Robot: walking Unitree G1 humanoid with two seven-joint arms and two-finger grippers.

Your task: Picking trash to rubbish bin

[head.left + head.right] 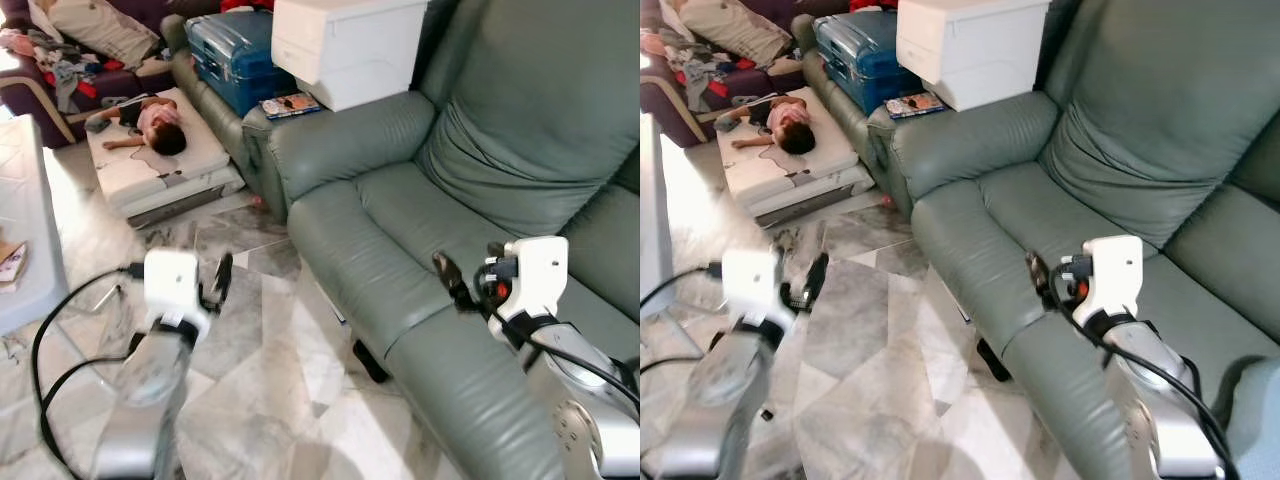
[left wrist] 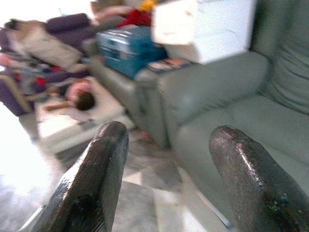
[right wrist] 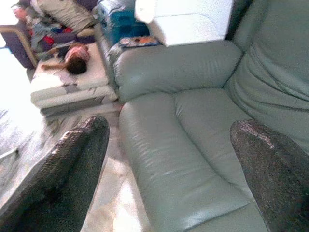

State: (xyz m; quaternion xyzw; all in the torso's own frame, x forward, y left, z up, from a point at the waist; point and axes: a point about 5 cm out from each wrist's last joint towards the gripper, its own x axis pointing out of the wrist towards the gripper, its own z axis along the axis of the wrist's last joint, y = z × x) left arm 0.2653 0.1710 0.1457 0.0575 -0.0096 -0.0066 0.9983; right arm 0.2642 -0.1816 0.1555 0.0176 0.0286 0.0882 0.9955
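Your left gripper [image 1: 222, 276] is hovering wide over the marble floor [image 1: 260, 390], lower left. Your right gripper [image 3: 169, 159] is spreading wide above the grey-green leather sofa [image 1: 400, 250], centre right. You are seeing no legible writing; trash location cannot be told.

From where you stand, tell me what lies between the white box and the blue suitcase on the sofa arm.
A magazine lies flat on the green sofa arm, between the white box and the blue suitcase. It appears in both eye views.
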